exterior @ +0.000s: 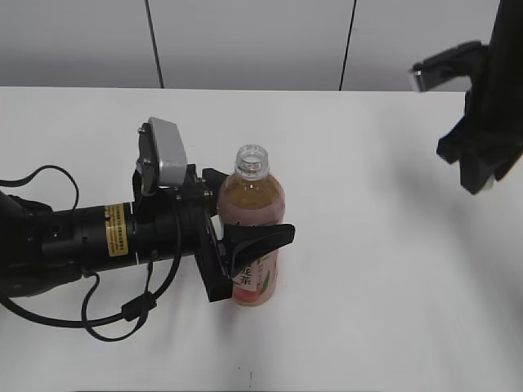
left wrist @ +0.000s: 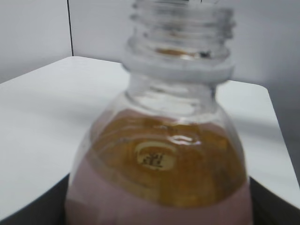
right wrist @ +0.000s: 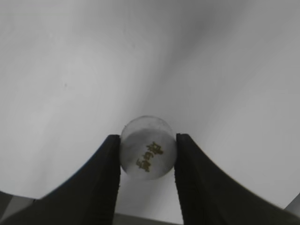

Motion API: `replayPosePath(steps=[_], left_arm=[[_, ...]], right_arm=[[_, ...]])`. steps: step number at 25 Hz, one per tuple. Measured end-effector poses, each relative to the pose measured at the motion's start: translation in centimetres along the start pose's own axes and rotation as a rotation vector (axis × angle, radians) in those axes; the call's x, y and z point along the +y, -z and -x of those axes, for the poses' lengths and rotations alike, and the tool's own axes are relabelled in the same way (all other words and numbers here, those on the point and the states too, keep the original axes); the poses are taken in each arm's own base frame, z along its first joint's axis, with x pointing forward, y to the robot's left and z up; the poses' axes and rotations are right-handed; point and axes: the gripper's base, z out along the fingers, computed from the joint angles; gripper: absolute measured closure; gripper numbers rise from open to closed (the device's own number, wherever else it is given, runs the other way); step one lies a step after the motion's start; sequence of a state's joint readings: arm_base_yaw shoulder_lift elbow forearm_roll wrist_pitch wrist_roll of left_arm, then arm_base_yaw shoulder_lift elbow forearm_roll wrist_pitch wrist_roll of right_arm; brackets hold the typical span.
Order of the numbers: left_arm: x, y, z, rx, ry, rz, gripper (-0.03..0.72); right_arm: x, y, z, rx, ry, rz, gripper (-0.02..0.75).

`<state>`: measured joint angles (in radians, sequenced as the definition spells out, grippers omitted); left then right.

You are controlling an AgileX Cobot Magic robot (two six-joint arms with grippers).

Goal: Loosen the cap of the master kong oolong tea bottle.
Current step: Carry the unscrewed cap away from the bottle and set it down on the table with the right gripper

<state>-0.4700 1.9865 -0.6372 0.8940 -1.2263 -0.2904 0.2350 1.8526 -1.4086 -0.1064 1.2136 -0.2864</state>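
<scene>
From the exterior view, the master kong oolong tea bottle stands upright on the white desk, its neck bare and open at the top. The left pincer is clamped around the bottle's body from the left side. The right pincer is lifted well apart, at the upper right.

The left wrist view shows the exposed threads of the bottle up close, no lid on them.

In the right wrist view the right pincer grips the cap between its two dark jaws, above the desk. To my eye, the loosening is done and more: the cap is fully off.
</scene>
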Motion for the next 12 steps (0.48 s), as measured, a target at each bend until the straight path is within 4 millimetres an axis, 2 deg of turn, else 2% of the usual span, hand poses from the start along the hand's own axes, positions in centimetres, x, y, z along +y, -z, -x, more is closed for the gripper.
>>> replayPosePath(steps=[6, 10, 12], left_arm=[[0.0, 0.0, 0.0, 0.0, 0.002, 0.001, 0.24], [0.0, 0.0, 0.0, -0.001, 0.004, 0.003, 0.24], [0.0, 0.0, 0.0, -0.001, 0.006, 0.004, 0.24]], right_arm=[[1.8, -5.8, -3.4, 0.138, -0.089, 0.045, 0.463], [2.3, -7.5, -3.3, 0.037, -0.122, 0.058, 0.46], [2.6, -7.6, -3.1, 0.0, -0.137, 0.084, 0.421]])
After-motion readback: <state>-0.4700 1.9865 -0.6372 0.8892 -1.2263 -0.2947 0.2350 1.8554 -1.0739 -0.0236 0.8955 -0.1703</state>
